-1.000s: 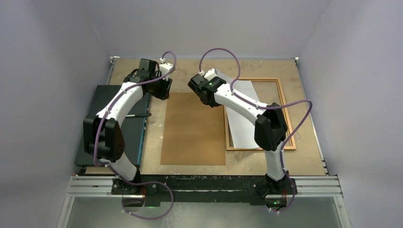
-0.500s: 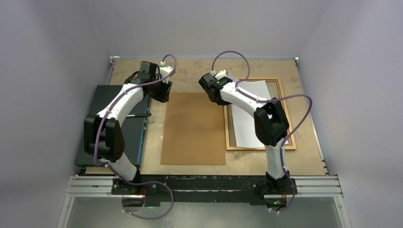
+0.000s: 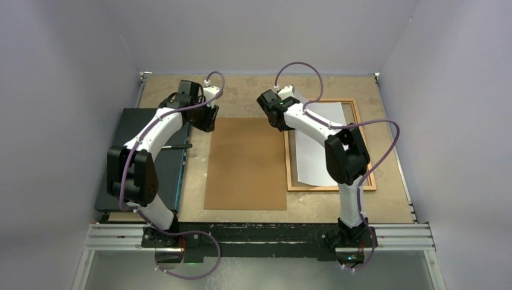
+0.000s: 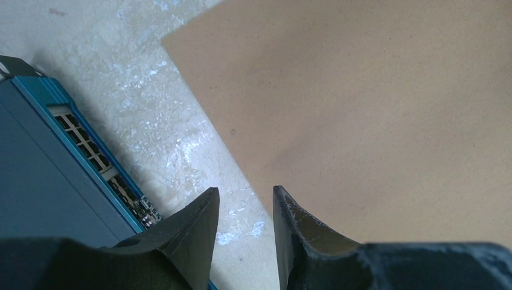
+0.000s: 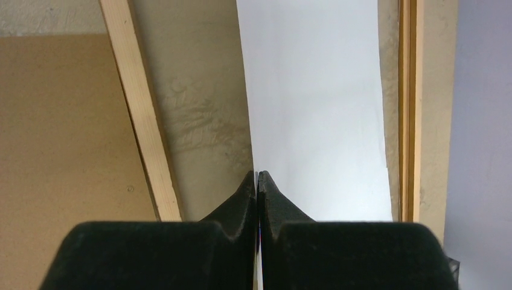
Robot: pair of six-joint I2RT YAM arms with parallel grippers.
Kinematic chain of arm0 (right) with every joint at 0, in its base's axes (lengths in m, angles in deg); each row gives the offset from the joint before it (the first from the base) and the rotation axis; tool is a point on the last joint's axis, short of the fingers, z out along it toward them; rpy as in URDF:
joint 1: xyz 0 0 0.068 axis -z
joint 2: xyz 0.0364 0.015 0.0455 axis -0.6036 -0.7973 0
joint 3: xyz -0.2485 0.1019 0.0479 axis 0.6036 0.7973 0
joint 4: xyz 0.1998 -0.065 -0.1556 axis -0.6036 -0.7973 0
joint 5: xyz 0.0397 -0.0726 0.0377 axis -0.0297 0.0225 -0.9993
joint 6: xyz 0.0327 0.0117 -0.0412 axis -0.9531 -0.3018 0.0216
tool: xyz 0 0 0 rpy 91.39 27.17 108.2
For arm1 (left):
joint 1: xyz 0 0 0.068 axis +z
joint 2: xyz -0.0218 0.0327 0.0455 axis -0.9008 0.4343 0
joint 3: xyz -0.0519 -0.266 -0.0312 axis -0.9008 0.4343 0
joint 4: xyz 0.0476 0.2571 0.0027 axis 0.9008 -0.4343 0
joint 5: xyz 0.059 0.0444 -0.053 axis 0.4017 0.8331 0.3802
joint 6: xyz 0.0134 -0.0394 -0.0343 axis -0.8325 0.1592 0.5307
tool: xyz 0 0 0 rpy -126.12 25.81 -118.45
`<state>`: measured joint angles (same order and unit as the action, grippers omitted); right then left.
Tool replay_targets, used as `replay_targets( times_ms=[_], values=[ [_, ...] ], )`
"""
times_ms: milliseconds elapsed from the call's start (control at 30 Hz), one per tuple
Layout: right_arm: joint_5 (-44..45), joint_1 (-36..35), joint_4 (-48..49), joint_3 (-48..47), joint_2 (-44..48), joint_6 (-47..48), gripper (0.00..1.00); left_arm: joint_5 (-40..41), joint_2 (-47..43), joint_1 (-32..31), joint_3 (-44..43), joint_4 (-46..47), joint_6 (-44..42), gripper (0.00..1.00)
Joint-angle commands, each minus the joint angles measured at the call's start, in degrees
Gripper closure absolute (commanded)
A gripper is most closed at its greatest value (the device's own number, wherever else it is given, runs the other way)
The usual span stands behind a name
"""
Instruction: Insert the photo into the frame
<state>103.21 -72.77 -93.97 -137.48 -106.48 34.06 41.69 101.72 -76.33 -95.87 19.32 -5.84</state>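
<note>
The photo (image 3: 314,154) shows only its white back and lies inside the thin orange-brown frame (image 3: 329,188) at the right of the table. My right gripper (image 3: 281,124) is over the frame's far left corner, shut on the photo's left edge. In the right wrist view the photo (image 5: 314,109) runs from between the closed fingertips of the right gripper (image 5: 258,175) and lies between the frame's two long rails (image 5: 142,121). My left gripper (image 3: 205,124) is open with nothing in it, over the far left corner of the backing board. In its wrist view the left gripper (image 4: 244,193) straddles that board's edge.
A plain brown backing board (image 3: 246,163) lies flat in the middle of the table, also seen as a brown backing board (image 4: 374,109) in the left wrist view. A dark flat box (image 3: 142,157) with a blue edge sits at the left, near the left gripper.
My right gripper has moved to the right with the photo, which now lies straighter and further inside the frame. The left arm has hardly moved.
</note>
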Motion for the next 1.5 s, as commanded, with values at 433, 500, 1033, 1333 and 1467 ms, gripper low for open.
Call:
replay_targets(
  times_ms=[433,500,1033,1333,1467],
  values=[
    [4.45,4.19,3.36,1.04,3.34,-1.79,0.98,-2.70,-1.87,0.25,2.03,3.09,-0.54,0.64],
    [4.78,4.70,3.74,1.50,3.65,-1.82,0.98,-2.70,-1.80,0.30,2.08,3.00,-0.62,0.64],
    [4.46,6.24,8.80,5.91,3.87,4.94,1.00,-3.66,-2.04,0.91,3.40,3.93,-0.32,0.65],
    [1.07,4.13,12.85,8.79,2.05,11.77,1.00,-4.05,-1.29,1.09,3.16,4.07,-0.16,0.66],
    [1.04,1.97,14.83,10.97,2.13,13.21,1.00,-4.00,-1.22,1.09,3.15,4.07,-0.10,0.66]
  ],
)
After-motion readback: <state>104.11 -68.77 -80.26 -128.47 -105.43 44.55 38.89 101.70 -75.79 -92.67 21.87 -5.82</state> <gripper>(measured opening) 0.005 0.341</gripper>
